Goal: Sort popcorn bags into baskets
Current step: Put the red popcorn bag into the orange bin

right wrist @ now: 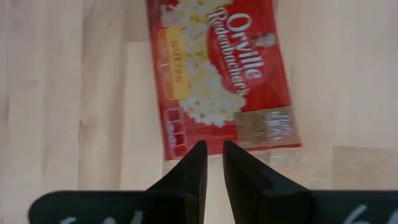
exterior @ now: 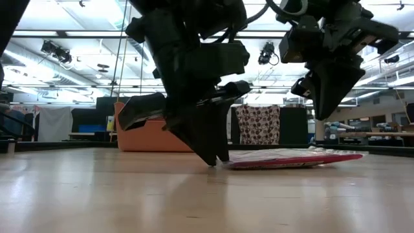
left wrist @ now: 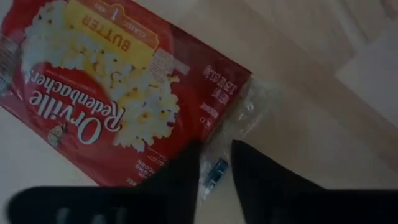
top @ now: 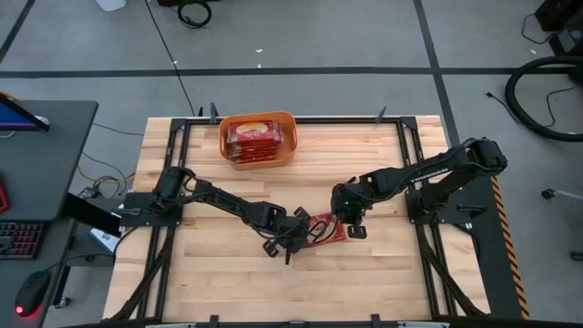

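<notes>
One flat red popcorn bag [top: 326, 228] with a cream-yellow picture lies on the table's middle, also in the low view [exterior: 291, 157]. My left gripper [top: 290, 240] stands at the bag's clear end with its fingertips down at the table [exterior: 213, 158], closing on that end. My right gripper [top: 352, 224] hovers part open above the bag's other end [right wrist: 214, 152], clear of it in the low view [exterior: 325, 107]. The orange basket [top: 290, 137] sits near the far edge with several red bags [top: 253, 138] stacked inside. My left gripper has the bag's clear plastic end flap [left wrist: 239, 121] between its two fingers [left wrist: 180, 171], slanting down from the table's left. The bag lies flat on the wood, its end at the fingertips [exterior: 228, 162].
Bare wood lies all around the bag and toward the near edge. The basket [exterior: 139, 133] stands behind the left gripper in the low view. A desk with a keyboard and mouse [top: 27, 292] stands off the table's left side.
</notes>
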{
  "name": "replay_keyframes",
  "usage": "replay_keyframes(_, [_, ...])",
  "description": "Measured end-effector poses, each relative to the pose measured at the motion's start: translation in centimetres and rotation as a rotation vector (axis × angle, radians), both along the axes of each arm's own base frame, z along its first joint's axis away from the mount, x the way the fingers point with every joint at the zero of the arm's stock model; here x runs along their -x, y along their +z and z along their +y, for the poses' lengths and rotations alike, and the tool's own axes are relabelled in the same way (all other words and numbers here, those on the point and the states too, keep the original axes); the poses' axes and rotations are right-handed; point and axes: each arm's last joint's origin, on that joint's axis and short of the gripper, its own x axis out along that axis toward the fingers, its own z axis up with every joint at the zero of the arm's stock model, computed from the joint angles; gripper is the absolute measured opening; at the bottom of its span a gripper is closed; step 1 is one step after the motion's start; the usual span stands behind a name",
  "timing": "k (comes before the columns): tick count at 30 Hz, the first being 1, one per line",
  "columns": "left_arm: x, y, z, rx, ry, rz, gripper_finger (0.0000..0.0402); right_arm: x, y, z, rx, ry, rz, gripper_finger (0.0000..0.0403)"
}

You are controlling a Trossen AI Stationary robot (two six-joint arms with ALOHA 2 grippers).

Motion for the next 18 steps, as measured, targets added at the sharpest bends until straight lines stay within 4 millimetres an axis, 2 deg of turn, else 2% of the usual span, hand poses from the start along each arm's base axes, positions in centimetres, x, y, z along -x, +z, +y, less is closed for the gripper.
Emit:
replay_keyframes(6, [0.0, -0.1, 0.2, 0.036, 0.085, 0.011, 0.001, 0.0, 0.1, 0.8, 0.019, 0.029, -0.018, 0.0058])
replay_keyframes(12, [0.2, 0.3, 0.3, 0.085, 0.178, 0.018, 0.0005, 0.0, 0.2, 1.4, 0.025, 0.053, -0.036, 0.0058])
replay_keyframes(18, [0.4, 2.4, 1.2, 0.179, 0.306, -0.011, 0.0003, -0.6, 0.5, 1.8, 0.098, 0.007, -0.121, 0.0062])
